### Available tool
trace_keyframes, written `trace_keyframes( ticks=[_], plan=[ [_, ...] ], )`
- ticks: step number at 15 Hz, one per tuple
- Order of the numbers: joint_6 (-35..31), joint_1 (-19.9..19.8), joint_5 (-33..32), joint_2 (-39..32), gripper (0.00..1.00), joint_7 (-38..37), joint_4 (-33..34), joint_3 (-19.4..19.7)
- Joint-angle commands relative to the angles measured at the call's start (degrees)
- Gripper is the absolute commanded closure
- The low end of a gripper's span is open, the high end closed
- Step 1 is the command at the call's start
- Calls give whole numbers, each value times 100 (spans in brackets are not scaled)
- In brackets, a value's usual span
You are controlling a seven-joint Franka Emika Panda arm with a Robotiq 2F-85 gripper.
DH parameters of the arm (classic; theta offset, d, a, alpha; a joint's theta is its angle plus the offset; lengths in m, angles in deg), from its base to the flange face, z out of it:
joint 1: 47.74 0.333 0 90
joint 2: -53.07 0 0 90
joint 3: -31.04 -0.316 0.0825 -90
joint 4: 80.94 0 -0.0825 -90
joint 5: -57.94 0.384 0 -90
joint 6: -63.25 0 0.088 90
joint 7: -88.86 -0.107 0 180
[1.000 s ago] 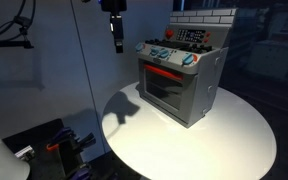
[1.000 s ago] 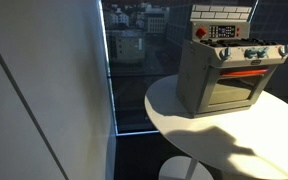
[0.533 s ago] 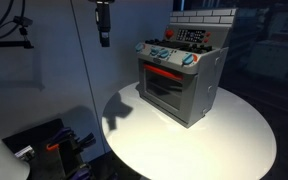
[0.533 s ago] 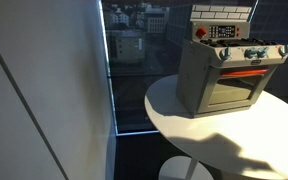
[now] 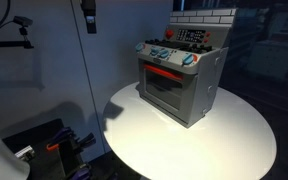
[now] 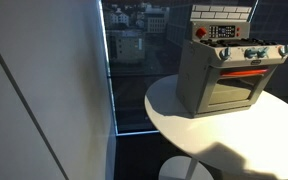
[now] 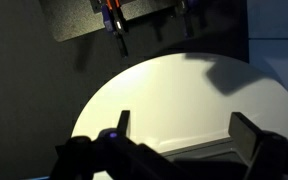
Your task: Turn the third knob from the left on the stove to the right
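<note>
- The stove [image 5: 179, 82] is a small boxy toy oven with a grey-silver, plastic-looking body and square corners. It has a windowed door on the front.
- A red bar [image 5: 161, 71] runs across the top of the door. Above it, a row of small round teal knobs [image 5: 168, 53] sits along the front edge. At this size I cannot tell how each knob is turned.
- A back panel [image 5: 204, 17] with a pale brick pattern rises upright behind the stove top.
- The stove stands on a round worktop [image 5: 239, 135] with a smooth, matt white surface. It sits toward the worktop's rear part, away from the bare front, and shows this way in both exterior views.
- In an exterior view, dark window glass [image 6: 134, 45] with city buildings lies behind the stove. A plain pale wall [image 6: 39, 90] fills the side of that view.
- The end effector [image 5: 88, 16] is a dark, narrow shape hanging at the top of the view. It is high up, off to the side of the stove and over the worktop, well apart from the knobs and touching nothing.
- In the wrist view its two dark, blocky fingers [image 7: 122, 124] are spread wide with nothing between them. The white disc of the worktop shows beyond.
</note>
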Motion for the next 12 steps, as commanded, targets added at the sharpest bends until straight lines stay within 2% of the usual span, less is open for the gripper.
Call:
trace_keyframes(
  ticks=[1, 12],
  plan=[
    [139, -21, 41, 179, 0, 174, 21, 27],
    [34, -46, 20, 60, 0, 53, 5, -36]
  ],
)
